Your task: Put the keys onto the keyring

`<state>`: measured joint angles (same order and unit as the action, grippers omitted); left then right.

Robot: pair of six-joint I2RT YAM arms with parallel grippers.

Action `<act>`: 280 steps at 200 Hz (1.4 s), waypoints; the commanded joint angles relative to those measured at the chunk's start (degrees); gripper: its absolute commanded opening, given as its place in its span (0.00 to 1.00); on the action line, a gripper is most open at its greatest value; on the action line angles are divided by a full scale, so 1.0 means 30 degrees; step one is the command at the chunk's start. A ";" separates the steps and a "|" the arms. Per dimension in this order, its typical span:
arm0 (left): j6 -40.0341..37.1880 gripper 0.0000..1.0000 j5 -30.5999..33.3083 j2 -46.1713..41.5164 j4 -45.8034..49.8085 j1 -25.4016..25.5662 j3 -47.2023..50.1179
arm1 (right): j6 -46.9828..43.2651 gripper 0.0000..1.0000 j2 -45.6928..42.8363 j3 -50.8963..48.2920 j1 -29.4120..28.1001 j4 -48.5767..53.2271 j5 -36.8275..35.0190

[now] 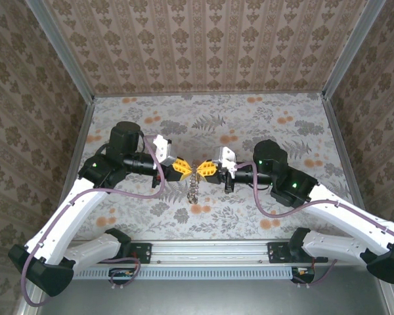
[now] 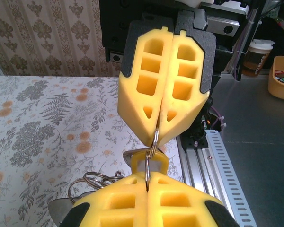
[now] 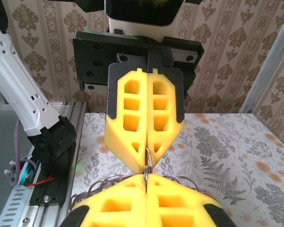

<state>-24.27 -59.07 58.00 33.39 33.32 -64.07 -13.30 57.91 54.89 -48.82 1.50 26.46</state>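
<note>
Left gripper (image 1: pixel 186 168) is closed tight, its yellow fingers (image 2: pixel 118 203) pressed flat together with a thin wire loop (image 2: pixel 154 142) of the keyring (image 1: pixel 194 187) nipped at the very tips. Right gripper (image 1: pixel 203 169) faces it tip to tip, also closed, and pinches a separate wire loop that meets the first, so the two pairs of tips nearly meet. Just beyond the left tips sits a small yellow piece (image 2: pixel 149 163) with the wire crossing in front of it; whether it is a key's head or the ring's own tag I cannot tell. More wire coils (image 2: pixel 92 182) bunch beside and under the left fingers, and the chain-like part hangs down from between the tips toward the table (image 1: pixel 276 125).

By my reading the work is mid-threading, with a loop held in each gripper. The next move probably calls for a small, slow twist or pull by one hand, since so thin a wire could slip from the soft pads.

The two short loops together run from one gripper to the other, end-on to both; the hanging part points downward
</note>
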 commanded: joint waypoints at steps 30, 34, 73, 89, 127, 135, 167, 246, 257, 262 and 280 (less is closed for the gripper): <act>-0.0258 0.00 -0.0318 -0.0493 -0.0553 -0.0061 0.0261 | 0.0292 0.00 -0.0457 0.0105 -0.0075 -0.0540 -0.0470; -0.0257 0.00 -0.0278 -0.0494 -0.0567 -0.0062 0.0253 | 0.0309 0.00 -0.0487 0.0073 -0.0073 -0.0580 -0.0470; -0.0279 0.00 -0.0269 -0.0498 -0.0523 -0.0084 0.0223 | 0.0338 0.00 -0.0328 0.0090 -0.0019 -0.0704 -0.0413; -0.0281 0.00 -0.0233 -0.0524 -0.0494 -0.0062 0.0227 | 0.0332 0.00 -0.0233 0.0072 -0.0020 -0.0727 -0.0338; -0.0295 0.00 -0.0262 -0.0524 -0.0523 -0.0068 0.0233 | 0.0334 0.00 -0.0173 0.0129 -0.0001 -0.0719 -0.0380; -0.0318 0.00 -0.0262 -0.0524 -0.0523 -0.0062 0.0233 | 0.0332 0.00 -0.0142 0.0162 -0.0001 -0.0708 -0.0381; -0.0320 0.00 -0.0262 -0.0524 -0.0523 -0.0068 0.0227 | 0.0406 0.00 -0.0033 0.0105 0.0011 -0.0827 -0.0338; -0.0297 0.00 -0.0241 -0.0552 -0.0523 -0.0062 0.0233 | 0.0798 0.00 0.0059 0.0070 0.0108 -0.1177 0.0005; -0.0289 0.00 -0.0204 -0.0581 -0.0507 -0.0062 0.0230 | 0.0801 0.00 0.0142 0.0074 0.0101 -0.1188 0.0085; -0.0270 0.00 -0.0204 -0.0581 -0.0512 -0.0062 0.0237 | 0.0801 0.00 0.0121 0.0049 0.0102 -0.1202 0.0112; -0.0287 0.00 -0.0175 -0.0612 -0.0500 -0.0062 0.0219 | 0.0801 0.00 0.0091 0.0097 0.0105 -0.1014 0.0255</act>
<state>-24.27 -58.67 57.63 33.01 33.32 -63.59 -11.77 58.08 54.89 -48.75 -0.21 25.93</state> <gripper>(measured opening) 0.059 0.066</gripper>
